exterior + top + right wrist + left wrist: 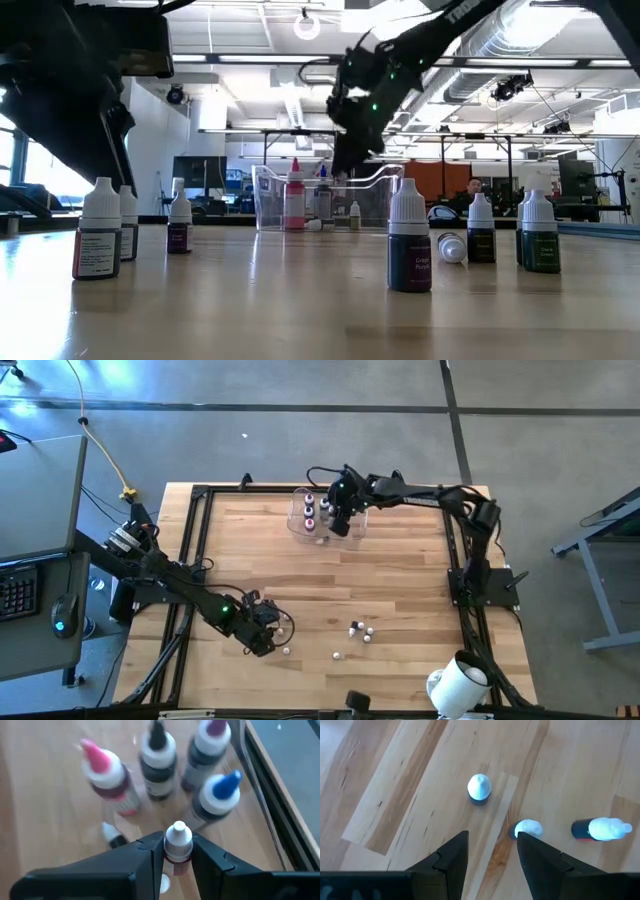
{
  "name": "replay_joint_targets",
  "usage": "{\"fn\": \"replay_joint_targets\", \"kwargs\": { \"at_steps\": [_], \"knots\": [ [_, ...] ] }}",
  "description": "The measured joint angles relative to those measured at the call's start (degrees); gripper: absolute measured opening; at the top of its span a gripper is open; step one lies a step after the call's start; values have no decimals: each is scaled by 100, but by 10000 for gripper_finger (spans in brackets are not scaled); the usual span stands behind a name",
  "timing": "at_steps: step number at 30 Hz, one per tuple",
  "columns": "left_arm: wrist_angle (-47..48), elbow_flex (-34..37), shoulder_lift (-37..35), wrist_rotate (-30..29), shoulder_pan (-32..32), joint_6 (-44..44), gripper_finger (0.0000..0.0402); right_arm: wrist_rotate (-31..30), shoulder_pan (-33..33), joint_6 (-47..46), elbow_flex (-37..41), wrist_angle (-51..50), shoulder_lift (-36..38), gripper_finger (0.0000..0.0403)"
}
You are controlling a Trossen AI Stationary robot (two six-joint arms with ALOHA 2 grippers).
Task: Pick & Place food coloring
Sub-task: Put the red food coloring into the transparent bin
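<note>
The food coloring is a set of tiny white-capped bottles. Several stand or lie loose on the wooden table near its front edge (361,630), (409,240). My right gripper (178,845) hangs over the clear plastic tub (325,515) at the table's far middle, shut on one small bottle (178,836). Larger bottles with pink, black, purple and blue tips stand in the tub. My left gripper (492,837) hovers open at the near left, pointing down at three small bottles: all upright (479,787), one beside a fingertip (526,828). My right gripper pinches the small bottle between its two fingers, on the body just under the white cap (178,861). The fingers come slanting down from above. The bottle stands upright in the hold, cap up, lifted clear above the tub's floor.
A big white cylinder (458,682) stands at the table's near right corner. A black frame (200,495) runs around the tabletop. One tiny bottle lies on the tub's floor (114,836). Bare wood stretches across the table's middle between the tub and the loose bottles.
</note>
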State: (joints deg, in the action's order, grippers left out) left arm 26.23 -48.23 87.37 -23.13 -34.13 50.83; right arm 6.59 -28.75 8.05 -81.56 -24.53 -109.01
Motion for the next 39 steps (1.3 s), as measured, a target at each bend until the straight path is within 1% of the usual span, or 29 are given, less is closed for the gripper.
{"fn": "replay_joint_targets", "kwargs": {
  "at_steps": [5,11,16,18,21,24,27,32,34,39],
  "knots": [
    [-7,0,0,0,0,-2,168,-41,-144,249,-2,-73,-247,86],
    [-7,0,0,-3,0,0,168,-329,-203,98,-2,-94,-399,113],
    [-71,0,0,-1,0,0,168,-391,-223,138,-23,-94,-409,125],
    [-124,0,0,-1,0,-23,168,-507,-197,140,-81,-172,-350,125],
    [-302,0,0,61,0,-268,168,-623,-87,190,-342,-427,-193,122],
    [-585,-4,0,274,0,-576,168,-741,102,342,-670,-785,22,117],
    [-772,-9,0,303,0,-758,168,-707,324,352,-895,-968,196,115],
    [-764,-9,0,309,0,-756,168,-618,679,398,-958,-999,336,113],
    [-766,-9,0,419,0,-766,168,-612,798,400,-949,-1096,336,113],
    [-762,-9,0,440,0,-1056,168,-616,1048,400,-942,-1356,336,113]
  ]
}}
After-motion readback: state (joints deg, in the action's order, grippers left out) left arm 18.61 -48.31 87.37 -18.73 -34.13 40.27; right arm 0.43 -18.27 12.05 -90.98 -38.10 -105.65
